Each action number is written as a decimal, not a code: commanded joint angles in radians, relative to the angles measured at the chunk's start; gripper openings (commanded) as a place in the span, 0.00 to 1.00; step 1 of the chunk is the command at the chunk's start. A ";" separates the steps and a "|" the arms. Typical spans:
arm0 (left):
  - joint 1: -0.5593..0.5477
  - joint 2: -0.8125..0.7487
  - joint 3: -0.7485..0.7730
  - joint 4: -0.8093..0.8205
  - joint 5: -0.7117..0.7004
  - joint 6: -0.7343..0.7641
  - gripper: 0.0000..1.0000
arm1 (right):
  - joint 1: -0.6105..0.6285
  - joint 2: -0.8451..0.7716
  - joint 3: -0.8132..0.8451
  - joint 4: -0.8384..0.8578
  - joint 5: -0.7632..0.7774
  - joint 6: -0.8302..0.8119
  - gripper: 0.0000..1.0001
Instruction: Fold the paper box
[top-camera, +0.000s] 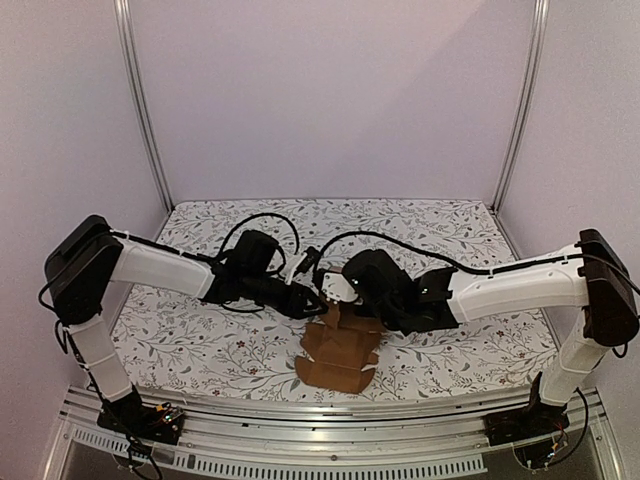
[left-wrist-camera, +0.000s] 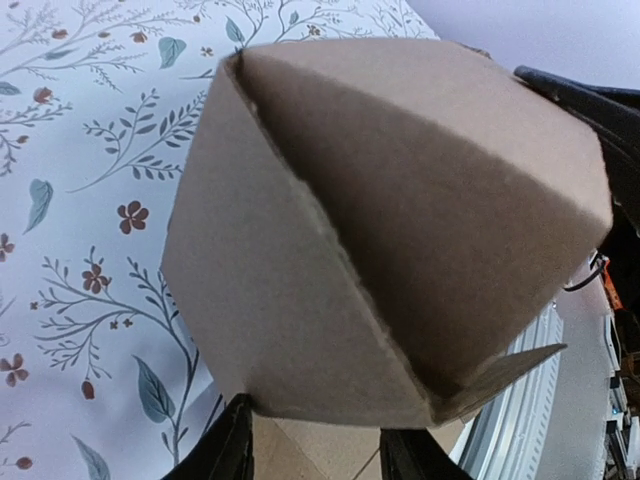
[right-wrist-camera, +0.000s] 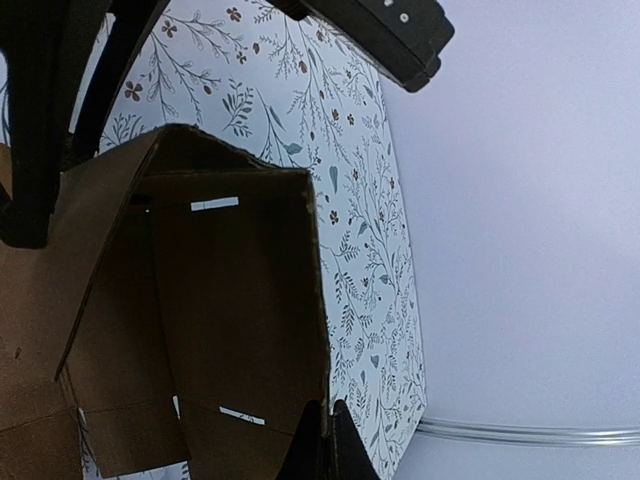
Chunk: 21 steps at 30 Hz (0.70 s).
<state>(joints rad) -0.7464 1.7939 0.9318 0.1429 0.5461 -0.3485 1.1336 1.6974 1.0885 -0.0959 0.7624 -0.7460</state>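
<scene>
The right fingers (right-wrist-camera: 312, 452) pinch one wall of the plain brown cardboard paper box (top-camera: 340, 352), at 6 o'clock on the flowered tabletop (top-camera: 450, 230). The left fingers (left-wrist-camera: 232, 452) stand apart around cardboard, and I cannot tell if they grip. Better to press slowly along the crease.

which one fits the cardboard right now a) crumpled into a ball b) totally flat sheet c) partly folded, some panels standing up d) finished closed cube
c: in the right wrist view the paper box has walls standing around an open inside, while the top view shows other flaps lying flat on the table.
</scene>
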 joint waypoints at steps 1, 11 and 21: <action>-0.051 -0.045 -0.022 0.019 -0.147 0.011 0.43 | 0.022 0.018 -0.005 0.028 0.049 0.010 0.00; -0.116 -0.067 -0.056 0.102 -0.327 -0.002 0.46 | 0.057 0.052 -0.017 0.017 0.086 0.053 0.00; -0.148 -0.061 -0.099 0.190 -0.419 -0.015 0.51 | 0.065 0.064 -0.028 -0.049 0.095 0.159 0.00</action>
<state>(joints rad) -0.8719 1.7512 0.8482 0.2596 0.1810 -0.3592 1.1854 1.7409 1.0794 -0.1104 0.8574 -0.6586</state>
